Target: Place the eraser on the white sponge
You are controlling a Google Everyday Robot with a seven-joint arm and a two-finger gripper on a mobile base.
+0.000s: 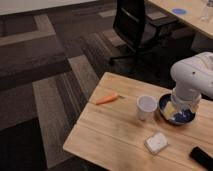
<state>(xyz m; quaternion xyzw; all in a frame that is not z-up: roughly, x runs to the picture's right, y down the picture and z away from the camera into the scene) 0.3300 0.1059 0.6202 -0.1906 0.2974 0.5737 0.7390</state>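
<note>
1. Layout. The wooden table (110,131) fills the lower right of the camera view, with patterned carpet around it. A black office chair (131,24) stands beyond its far edge, apart from it.

2. Arm. The white robot arm (194,74) enters from the right and bends down over the right part of the table. The gripper (181,105) hangs at its lower end, directly above the dark blue bowl (189,118) and well clear of its contents. Its jaws stand part open, and nothing can be seen held between them.

3. Objects, in descending size. The bowl sits near the right edge. The white paper cup (146,106) stands upright just beside it on the left. An orange carrot-shaped item (107,99) lies flat further left, well apart from the cup.

4. Task items. The white sponge (156,143) lies flat on the near side of the table, in front of the cup and touching nothing. The eraser (201,157) lies at the lower right corner, partly cut off by the frame edge, to the right of the sponge and apart from it.

5. Step in hand. Judged from this layout, the eraser is not yet picked up; the approach is under way.

6. Next move. The gripper should clear the bowl, travel toward the near right corner, align across the short side of the eraser, then descend and close
</note>
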